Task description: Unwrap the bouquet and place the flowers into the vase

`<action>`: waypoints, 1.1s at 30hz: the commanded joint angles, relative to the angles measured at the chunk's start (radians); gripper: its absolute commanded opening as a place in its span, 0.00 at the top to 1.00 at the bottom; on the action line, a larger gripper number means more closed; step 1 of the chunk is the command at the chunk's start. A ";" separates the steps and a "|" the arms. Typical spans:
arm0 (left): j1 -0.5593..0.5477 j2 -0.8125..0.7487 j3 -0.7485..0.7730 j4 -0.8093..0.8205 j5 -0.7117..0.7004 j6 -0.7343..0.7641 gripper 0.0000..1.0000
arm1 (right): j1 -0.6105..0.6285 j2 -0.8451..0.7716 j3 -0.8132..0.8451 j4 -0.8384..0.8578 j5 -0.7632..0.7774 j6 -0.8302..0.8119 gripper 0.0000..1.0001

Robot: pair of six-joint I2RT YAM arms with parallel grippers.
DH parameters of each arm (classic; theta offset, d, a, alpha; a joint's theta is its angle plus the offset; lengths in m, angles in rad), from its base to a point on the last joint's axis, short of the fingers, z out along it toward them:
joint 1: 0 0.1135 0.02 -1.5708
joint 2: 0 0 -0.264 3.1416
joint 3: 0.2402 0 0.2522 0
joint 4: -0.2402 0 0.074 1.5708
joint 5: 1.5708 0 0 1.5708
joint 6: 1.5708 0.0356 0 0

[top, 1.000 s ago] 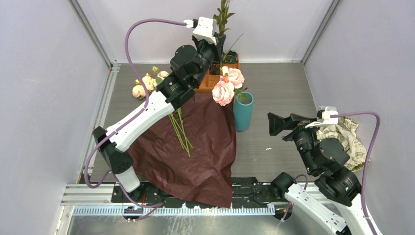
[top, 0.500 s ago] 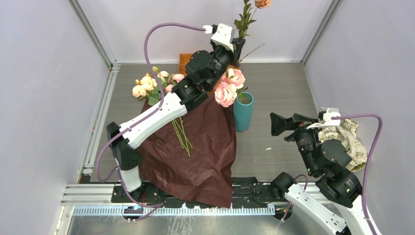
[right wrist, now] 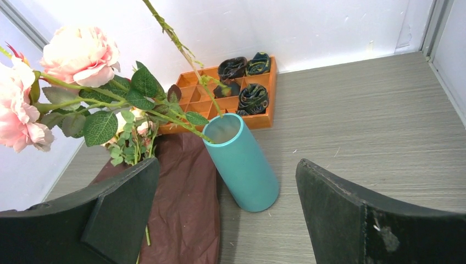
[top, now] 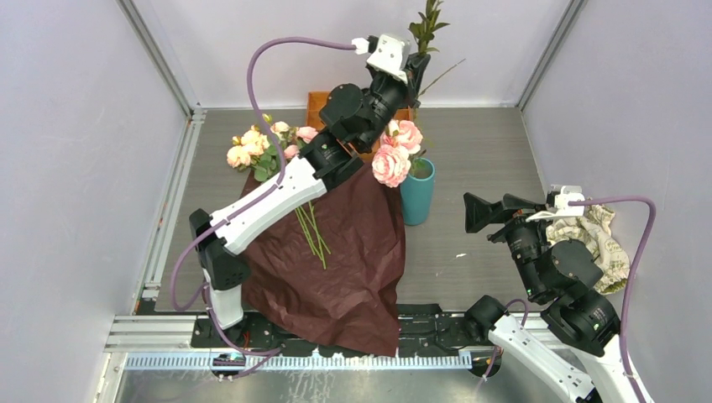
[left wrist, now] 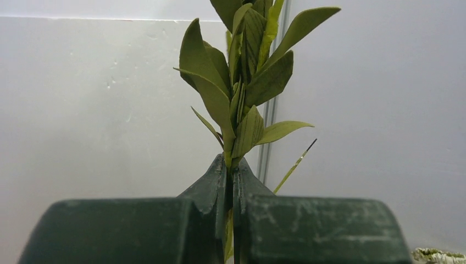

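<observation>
Your crinkled maroon paper [top: 336, 260] lay spread on the table [top: 479, 143], loose roses [top: 256, 149] at its far corner. Your left gripper [left wrist: 231, 170] pinched a leafy stem [left wrist: 247, 82] above the matte teal vase [top: 417, 197], which held two pink blooms [top: 393, 155]. Your right gripper [top: 477, 212] stood near it, fingers spread wide.

Held stem [top: 426, 25] top cut off; tray [top: 315, 105] mostly hidden.

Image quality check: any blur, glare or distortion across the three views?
Top external: even diffuse light, soft shadows, sharp; the held stem is cropped by the top edge. Left wrist: leaves crisp, left gripper soft up close. Right wrist: the vase looks tilted, likely wide-angle perspective; no glare.
</observation>
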 commanded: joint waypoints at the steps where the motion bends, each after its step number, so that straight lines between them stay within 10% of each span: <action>1: -0.016 -0.026 -0.019 0.072 -0.003 0.015 1.00 | -0.003 -0.007 0.001 0.053 0.006 -0.007 0.01; 19: -0.024 -0.147 -0.360 0.097 -0.058 -0.110 0.95 | -0.002 -0.017 -0.009 0.053 0.005 0.002 0.00; 33: -0.028 -0.190 -0.393 -0.099 -0.087 -0.119 0.53 | -0.004 -0.007 -0.005 0.053 -0.013 0.007 0.00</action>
